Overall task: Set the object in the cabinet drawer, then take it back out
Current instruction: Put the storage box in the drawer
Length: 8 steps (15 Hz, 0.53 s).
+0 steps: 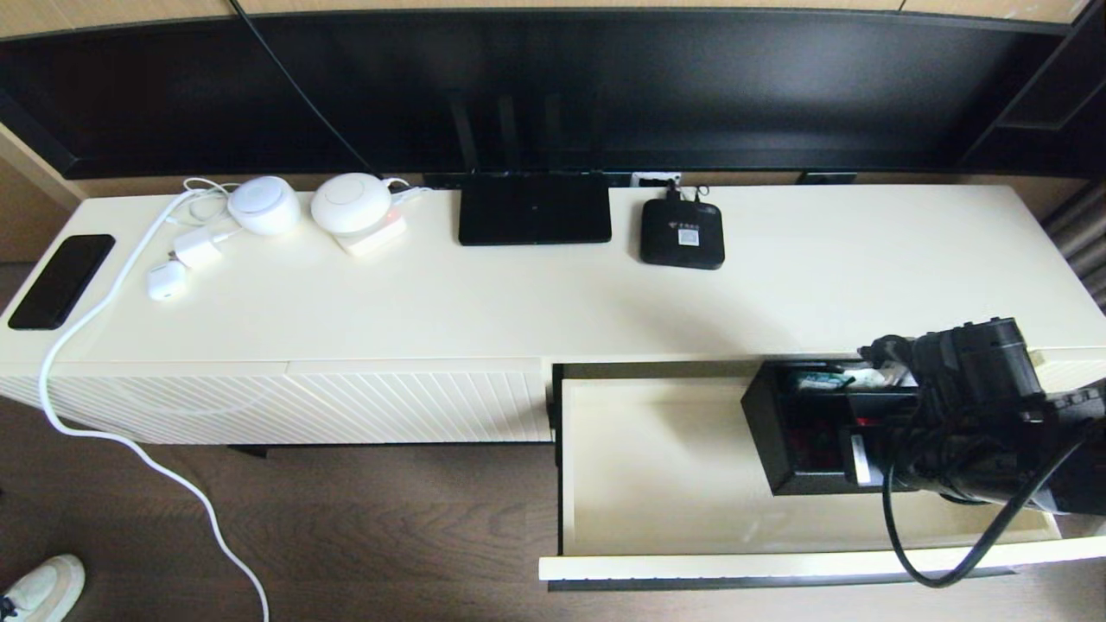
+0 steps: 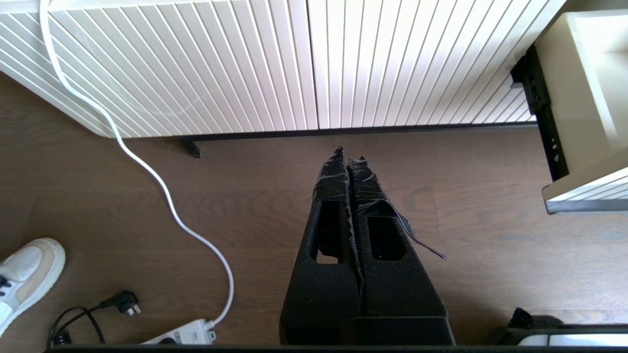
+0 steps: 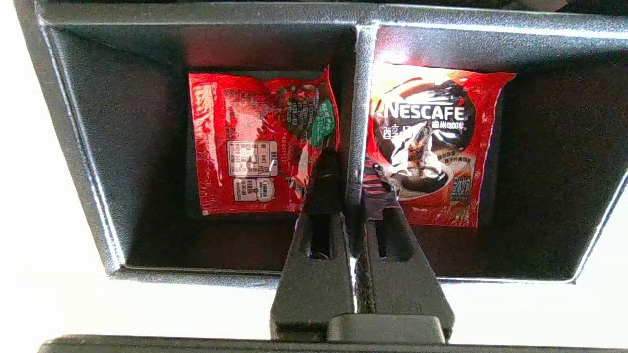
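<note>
The black organiser box [image 1: 782,432] is in the right half of the pulled-out cabinet drawer [image 1: 657,466]; I cannot tell whether it rests on the floor or hangs above it. My right gripper [image 3: 349,164] is shut on the divider wall [image 3: 360,88] between the box's two square compartments. Each compartment holds a red packet [image 3: 255,147], the other being a Nescafe one [image 3: 427,142]. In the head view the right arm [image 1: 985,415] covers the box's right part. My left gripper [image 2: 346,154] is shut and empty, low over the wooden floor before the cabinet.
On the cabinet top [image 1: 778,285] lie a flat black router [image 1: 534,209], a small black device [image 1: 682,233], white gadgets [image 1: 350,203] and a phone [image 1: 60,281]. A white cable [image 1: 130,441] hangs to the floor. A shoe [image 1: 43,587] is at the lower left.
</note>
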Available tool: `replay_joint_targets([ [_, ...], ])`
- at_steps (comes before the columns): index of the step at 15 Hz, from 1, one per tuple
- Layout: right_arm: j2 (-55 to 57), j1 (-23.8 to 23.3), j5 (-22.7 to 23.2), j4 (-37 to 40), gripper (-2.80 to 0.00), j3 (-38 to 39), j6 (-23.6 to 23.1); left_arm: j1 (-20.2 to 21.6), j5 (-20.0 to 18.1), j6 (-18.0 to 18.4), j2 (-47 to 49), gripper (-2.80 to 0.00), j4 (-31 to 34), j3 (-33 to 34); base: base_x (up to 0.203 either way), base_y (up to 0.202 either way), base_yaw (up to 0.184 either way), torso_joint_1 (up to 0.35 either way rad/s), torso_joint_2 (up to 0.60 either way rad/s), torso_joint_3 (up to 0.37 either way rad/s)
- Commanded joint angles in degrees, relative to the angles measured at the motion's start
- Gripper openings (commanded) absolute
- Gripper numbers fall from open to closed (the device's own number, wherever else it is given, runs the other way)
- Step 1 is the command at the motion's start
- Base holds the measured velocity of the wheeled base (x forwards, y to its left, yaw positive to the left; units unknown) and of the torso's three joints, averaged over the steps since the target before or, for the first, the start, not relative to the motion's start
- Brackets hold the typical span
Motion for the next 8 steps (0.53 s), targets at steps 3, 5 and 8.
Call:
replay_joint_targets([
  [3, 3.86, 0.02, -0.04, -4.30, -2.80, 1.82, 0.03, 0.00, -0.01, 0.00, 0.06, -2.80, 0.02, -0.01, 0.000, 0.000, 0.000, 0.000, 0.00, 0.000],
  [5, 4.85, 0.06, -0.08, -5.09, -2.80, 1.92, -0.06, 0.00, -0.01, 0.00, 0.00, -2.80, 0.02, -0.06, 0.000, 0.000, 0.000, 0.000, 0.00, 0.000],
  [8, 6.72, 0.35, -0.21, -6.14, -2.80, 1.88, 0.03, 0.00, -0.01, 0.00, 0.00, -2.80, 0.02, -0.02, 0.000, 0.000, 0.000, 0.000, 0.00, 0.000],
])
